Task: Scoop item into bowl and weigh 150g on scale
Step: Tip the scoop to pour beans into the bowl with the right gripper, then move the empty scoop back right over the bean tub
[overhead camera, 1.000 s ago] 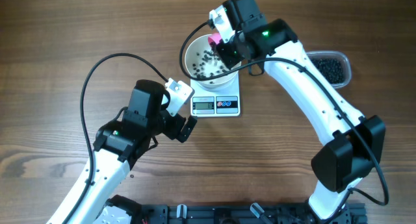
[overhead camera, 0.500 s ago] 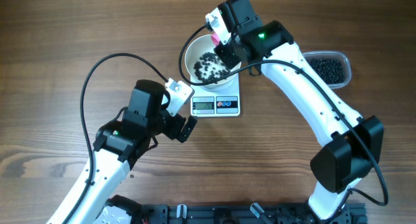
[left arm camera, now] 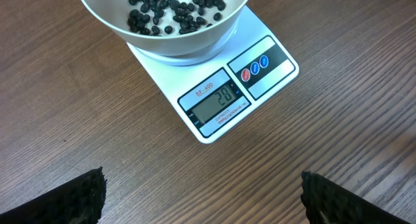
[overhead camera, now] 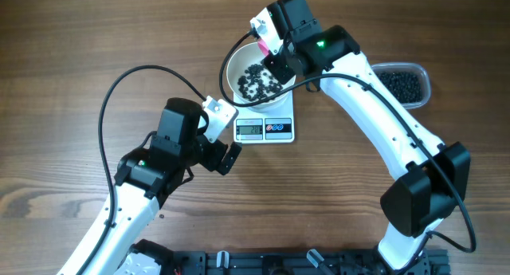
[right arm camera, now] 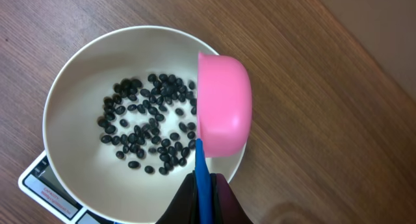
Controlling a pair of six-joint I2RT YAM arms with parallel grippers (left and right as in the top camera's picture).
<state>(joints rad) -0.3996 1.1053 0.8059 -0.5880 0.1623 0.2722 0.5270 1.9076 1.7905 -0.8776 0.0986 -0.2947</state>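
The white bowl (overhead camera: 232, 68) stands on the white scale (overhead camera: 267, 129), with a loose layer of black beans (overhead camera: 256, 80) in its bottom. My right gripper (overhead camera: 276, 64) is shut on the blue handle (right arm camera: 203, 175) of a pink scoop (right arm camera: 224, 104). The scoop is tipped on its side over the bowl's right rim (right arm camera: 240, 162). In the left wrist view the scale (left arm camera: 273, 62) shows 28 on its display. My left gripper (left arm camera: 208, 201) stands open over bare wood just in front of the scale, nothing between its fingers.
A clear plastic tub (overhead camera: 404, 85) holding more black beans sits at the right, beyond the right arm. The left arm's black cable loops over the table at the left. A dark rail runs along the front edge.
The right gripper turned slightly and tipped the scoop. More beans now lie in the bowl than a second ago. The left arm has not moved.
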